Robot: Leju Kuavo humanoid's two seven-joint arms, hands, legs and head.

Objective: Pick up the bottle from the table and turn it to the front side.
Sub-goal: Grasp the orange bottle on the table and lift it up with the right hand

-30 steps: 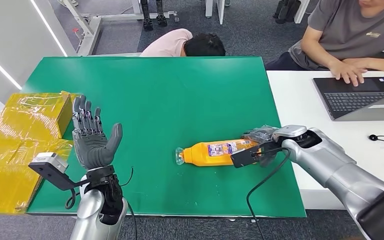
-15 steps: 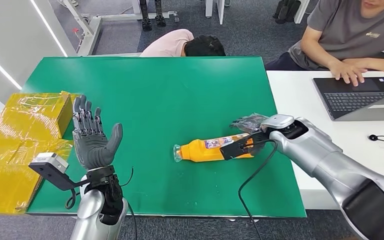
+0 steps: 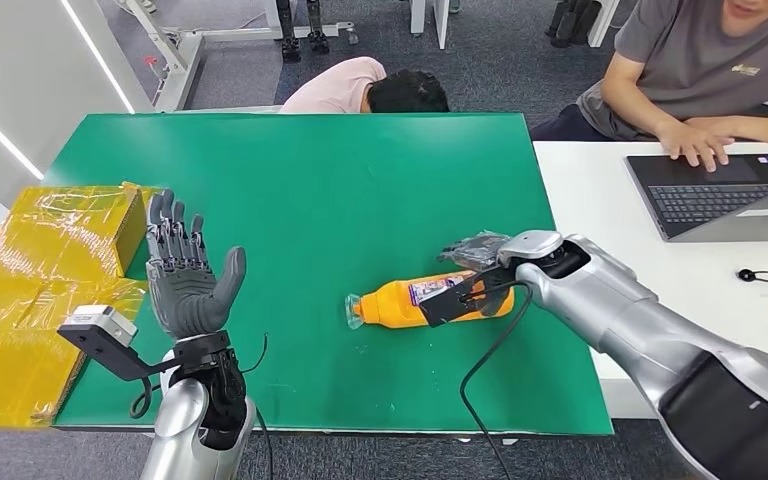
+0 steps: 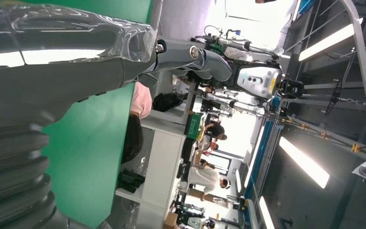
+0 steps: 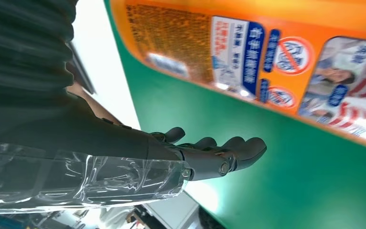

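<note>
**Right hand at the lying bottle, left hand raised**

The left hand (image 3: 188, 278) stands upright over the near left part of the green table (image 3: 340, 180), palm bare, fingers spread. Further in, the orange plastic bottle with a printed label (image 3: 410, 301) lies on its side, cap toward the left hand. The right hand (image 3: 477, 252) reaches over its far end with fingers extended; it is not gripping the bottle.

A yellow box (image 3: 70, 232) flanks the green table (image 3: 340, 170); a laptop (image 3: 720, 195) sits opposite.
</note>
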